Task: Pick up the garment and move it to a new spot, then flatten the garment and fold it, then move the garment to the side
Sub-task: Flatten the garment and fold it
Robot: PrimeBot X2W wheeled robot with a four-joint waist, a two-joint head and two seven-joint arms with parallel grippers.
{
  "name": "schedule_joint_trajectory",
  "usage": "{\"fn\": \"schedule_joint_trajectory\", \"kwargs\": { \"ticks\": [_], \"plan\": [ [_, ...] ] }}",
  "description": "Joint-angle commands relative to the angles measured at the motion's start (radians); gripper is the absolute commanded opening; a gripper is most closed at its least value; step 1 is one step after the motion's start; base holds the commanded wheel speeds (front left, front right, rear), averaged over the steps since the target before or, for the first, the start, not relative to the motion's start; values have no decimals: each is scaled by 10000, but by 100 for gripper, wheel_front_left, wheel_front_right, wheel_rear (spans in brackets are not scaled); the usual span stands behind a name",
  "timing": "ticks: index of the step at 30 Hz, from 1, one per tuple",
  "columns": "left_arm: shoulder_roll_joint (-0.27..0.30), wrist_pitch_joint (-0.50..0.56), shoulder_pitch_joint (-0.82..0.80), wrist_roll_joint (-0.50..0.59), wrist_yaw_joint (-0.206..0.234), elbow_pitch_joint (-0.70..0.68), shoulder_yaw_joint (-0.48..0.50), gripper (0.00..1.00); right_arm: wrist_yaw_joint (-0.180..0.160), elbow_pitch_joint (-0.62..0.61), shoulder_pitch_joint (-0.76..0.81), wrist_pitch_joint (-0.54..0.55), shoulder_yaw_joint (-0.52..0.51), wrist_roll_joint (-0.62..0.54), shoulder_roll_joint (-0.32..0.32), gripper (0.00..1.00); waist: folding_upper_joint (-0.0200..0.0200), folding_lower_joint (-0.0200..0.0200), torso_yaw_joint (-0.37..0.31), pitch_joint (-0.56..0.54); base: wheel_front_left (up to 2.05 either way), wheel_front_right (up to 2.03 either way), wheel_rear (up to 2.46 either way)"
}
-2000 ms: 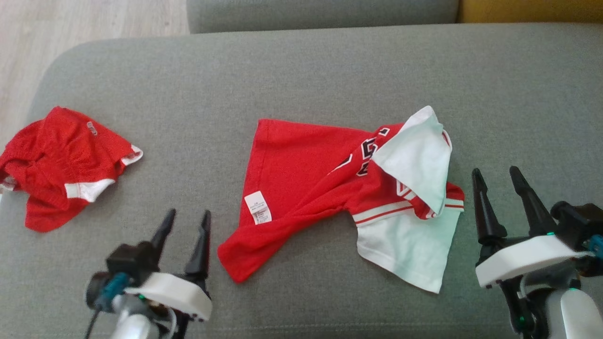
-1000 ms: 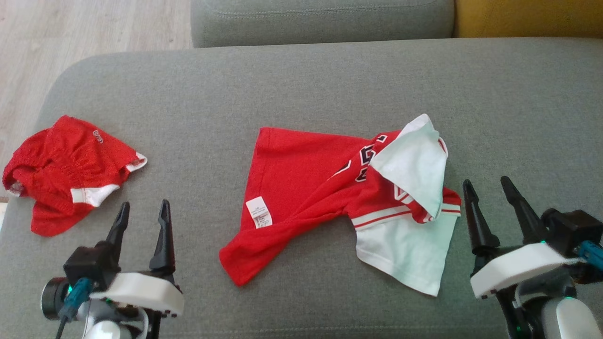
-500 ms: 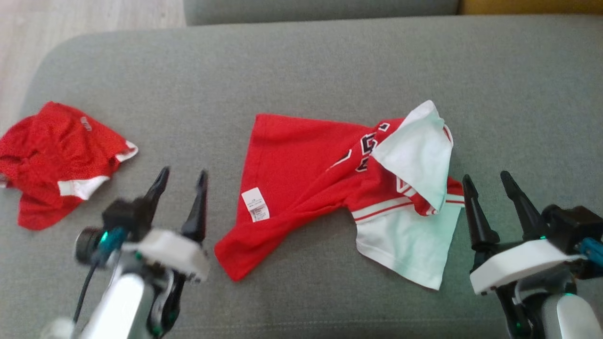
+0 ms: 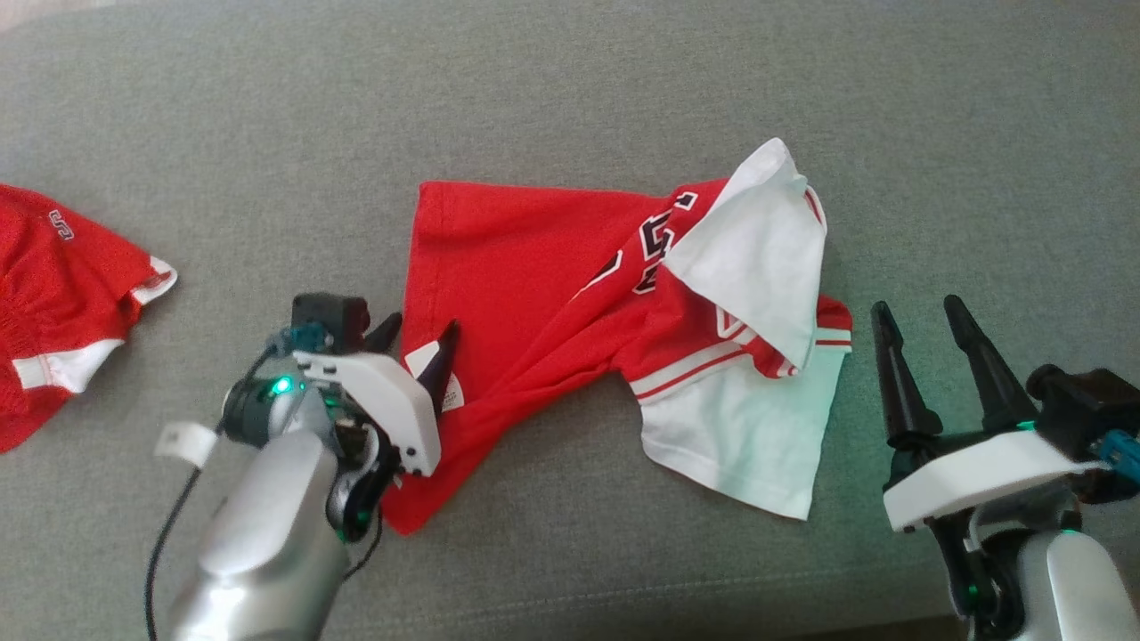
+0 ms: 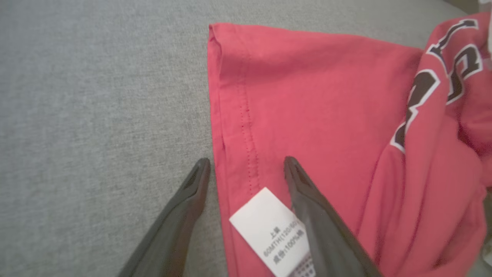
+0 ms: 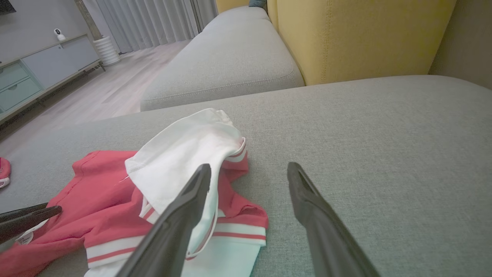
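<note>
Where the left hand (image 5: 246, 161) straddles the hem (image 5: 219, 96) of the red shirt (image 4: 534, 267), jaws stand wide: one finger over sofa (image 4: 267, 133), one over cloth beside the care label (image 5: 269, 227), which reads "60MTH", "100%". Right hand (image 4: 916, 305) open, empty, just beside lower white sleeve (image 4: 739, 445). Shirt mid-sofa, long axis left–right between hands; left nearer. Chest lettering (image 4: 655, 254) creased, unreadable

Silver forearms (image 4: 258, 534) carry white-cased end effectors (image 4: 916, 304) with tapered black fingers (image 4: 895, 383).
</note>
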Motion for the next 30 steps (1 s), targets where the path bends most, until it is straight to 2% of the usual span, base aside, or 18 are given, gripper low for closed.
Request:
{"fn": "schedule_joint_trajectory", "kwargs": {
  "ticks": [1, 2, 3, 9, 19, 24, 30],
  "plan": [
    [137, 190, -410, -106, -112, -10, 263, 100, -9, -303, -351, -104, 220, 90, -53, 100, 0, 0, -29, 7, 0, 0, 0],
    [126, 257, -494, -138, -194, 128, 223, 57, -9, -281, -359, -116, 223, 103, -53, 100, 0, 0, -39, 7, 0, 0, 0],
    [116, 311, -564, -159, -246, 248, 188, 0, -9, -262, -365, -128, 223, 111, -53, 100, 0, 0, -44, 8, 0, 0, 0],
    [111, -370, -1037, -130, -309, 397, 225, 0, -9, -185, -411, -189, 257, 188, -53, 100, 0, 0, -58, 21, 0, 0, 0],
    [304, -2426, -2473, 218, 305, 409, 735, 0, -9, -91, -516, -190, 340, 313, -53, 100, 0, 0, -286, 156, 0, 0, 0],
    [442, -2843, -3085, 58, 466, 828, 1177, 0, -9, -70, -550, -208, 335, 382, -53, 100, 0, 0, -534, 226, 0, 0, 0],
    [448, -2697, -3318, -283, 231, 1841, 1346, 0, -9, -43, -531, -238, 317, 459, -53, 100, 0, 0, -643, 296, 0, 0, 0]
  ]
}}
